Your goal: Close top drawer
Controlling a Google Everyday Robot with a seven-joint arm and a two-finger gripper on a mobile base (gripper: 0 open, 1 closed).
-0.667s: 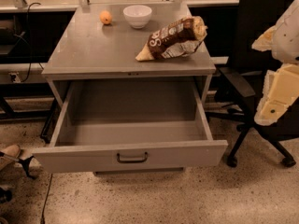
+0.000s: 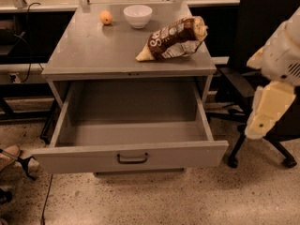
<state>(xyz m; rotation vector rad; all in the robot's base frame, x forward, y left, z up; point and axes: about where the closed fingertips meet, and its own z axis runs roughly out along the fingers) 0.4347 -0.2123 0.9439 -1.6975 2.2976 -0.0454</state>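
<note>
The top drawer (image 2: pixel 131 157) stands pulled far out of the grey cabinet (image 2: pixel 93 55), its front panel edging over open speckled floor (image 2: pixel 187 198). My gripper (image 2: pixel 263 110) hangs to the right of the drawer's front right corner, apart from it, before a black chair (image 2: pixel 267 27). The gripper is open.
</note>
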